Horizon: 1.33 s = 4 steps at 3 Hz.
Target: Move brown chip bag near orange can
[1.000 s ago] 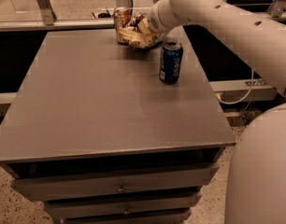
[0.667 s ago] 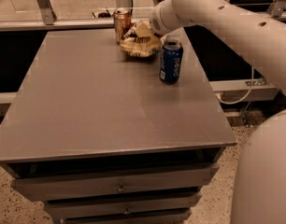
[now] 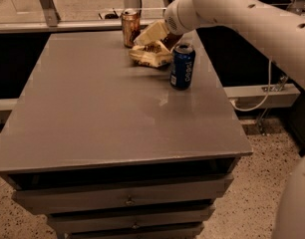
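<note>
Tool sits at the far end of the counter, just right of the orange can and a bit nearer the camera than its top, and it angles down-left off the white arm that comes in from the upper right. Cannot tell if the tool is apart, together or clamped on anything, since its tip merges with the bag's top edge. Brown chip bag lies directly under and slightly in front of the tool. It rests on the counter just right of and in front of the orange can, very close to it, and whether they touch is unclear. The bag's long axis runs roughly side to side across the counter, with the left end pointing toward the base of the orange can. Key relation: the bag is below the tool and the orange can is to the left of both, so any remaining travel is a short leftward nudge. Judgement: the bag already looks near the orange can, so the task is at or close to the placing and letting-go stage. Only one arm, so no choice of side. Blue can stands upright well right of the orange can and nearer the camera, just beside the bag's right end. Risk is clipping it or tipping the orange can on the way out. Drawers sit under the counter's front edge.
</note>
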{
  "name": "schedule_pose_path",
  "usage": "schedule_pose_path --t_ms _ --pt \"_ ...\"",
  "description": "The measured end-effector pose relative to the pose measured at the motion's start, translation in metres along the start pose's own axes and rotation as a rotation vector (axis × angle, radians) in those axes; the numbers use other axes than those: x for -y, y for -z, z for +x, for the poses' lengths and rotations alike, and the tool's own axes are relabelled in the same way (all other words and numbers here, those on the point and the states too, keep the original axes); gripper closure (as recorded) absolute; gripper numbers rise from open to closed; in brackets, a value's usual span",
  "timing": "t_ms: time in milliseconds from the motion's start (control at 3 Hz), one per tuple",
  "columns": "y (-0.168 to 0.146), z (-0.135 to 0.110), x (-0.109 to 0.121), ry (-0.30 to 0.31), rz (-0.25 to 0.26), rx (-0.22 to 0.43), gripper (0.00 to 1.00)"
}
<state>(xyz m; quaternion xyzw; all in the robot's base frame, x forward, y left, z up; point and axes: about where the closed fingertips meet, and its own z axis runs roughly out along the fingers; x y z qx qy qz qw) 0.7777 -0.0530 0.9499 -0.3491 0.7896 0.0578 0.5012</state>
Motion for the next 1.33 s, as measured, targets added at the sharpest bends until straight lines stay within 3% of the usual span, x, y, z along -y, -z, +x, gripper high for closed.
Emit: schedule_pose_path --t_ms 667,1000,1333 --pt "0.063 -0.027 0.011 -0.037 -0.070 0.229 0.00" --pt "0.093 -0.006 0.008 -0.100 -0.162 0.340 0.00" --pt "0.135 0.003 -0.009 -0.088 -0.198 0.438 0.00"
